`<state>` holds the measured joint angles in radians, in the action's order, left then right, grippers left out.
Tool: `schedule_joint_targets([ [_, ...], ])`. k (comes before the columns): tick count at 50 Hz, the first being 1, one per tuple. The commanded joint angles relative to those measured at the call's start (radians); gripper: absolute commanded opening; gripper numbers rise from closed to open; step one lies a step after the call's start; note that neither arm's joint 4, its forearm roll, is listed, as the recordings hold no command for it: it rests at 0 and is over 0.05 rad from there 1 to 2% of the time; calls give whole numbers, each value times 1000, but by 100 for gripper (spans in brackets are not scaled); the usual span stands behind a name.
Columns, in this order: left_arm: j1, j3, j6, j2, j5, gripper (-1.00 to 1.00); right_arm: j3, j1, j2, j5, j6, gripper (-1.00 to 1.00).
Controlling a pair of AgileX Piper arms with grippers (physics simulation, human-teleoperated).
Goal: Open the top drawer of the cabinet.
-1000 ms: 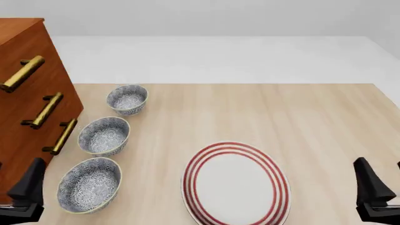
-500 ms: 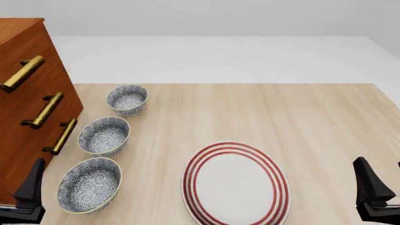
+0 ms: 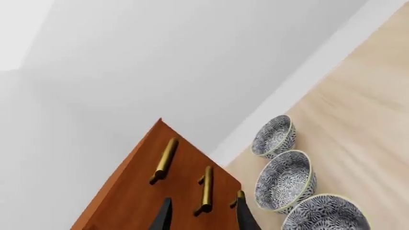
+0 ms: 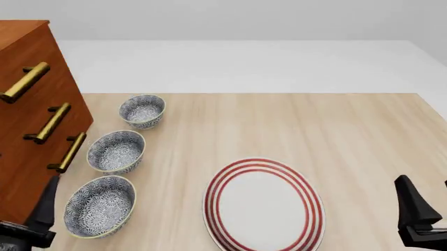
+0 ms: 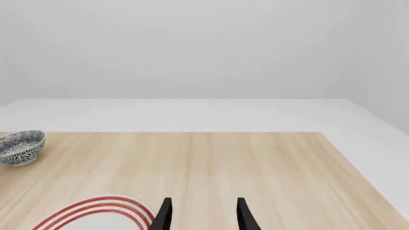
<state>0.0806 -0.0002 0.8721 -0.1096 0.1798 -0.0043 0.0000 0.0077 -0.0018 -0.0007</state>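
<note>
The cabinet [image 4: 28,136] stands at the table's left edge, reddish-brown, with three brass bar handles. The top drawer [image 4: 31,57] carries the uppermost handle [image 4: 26,82] and its front sits flush with the ones below. In the left wrist view the cabinet [image 3: 137,191] fills the lower part, and the middle drawer's handle [image 3: 164,160] lies ahead of my left gripper [image 3: 204,218]. That gripper is open and empty, well short of the handles. In the front view one of its fingers [image 4: 46,205] shows near the cabinet's lower corner. My right gripper [image 5: 203,214] is open and empty at the near right [image 4: 427,198].
Three blue patterned bowls [image 4: 142,111] [image 4: 116,151] [image 4: 100,206] stand in a row just right of the cabinet, close to the left arm. A white plate with red rings [image 4: 264,205] lies at the front middle. The table's far edge [image 4: 244,94] borders a white floor.
My left gripper has shifted slightly right in the front view, toward the nearest bowl. The right gripper and the cabinet have not moved.
</note>
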Motion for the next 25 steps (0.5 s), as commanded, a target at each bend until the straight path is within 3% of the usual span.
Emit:
schedule_joint_targets([
  [1, -9, 0, 153, -243, 198, 100, 0, 0, 0, 0, 0, 100],
  [12, -57, 0, 194, -635, 556, 100, 0, 0, 0, 0, 0, 100],
  [17, -83, 0, 240, -908, 824, 100, 0, 0, 0, 0, 0, 100],
  [25, -118, 0, 285, -1019, 947, 100, 0, 0, 0, 0, 0, 100],
])
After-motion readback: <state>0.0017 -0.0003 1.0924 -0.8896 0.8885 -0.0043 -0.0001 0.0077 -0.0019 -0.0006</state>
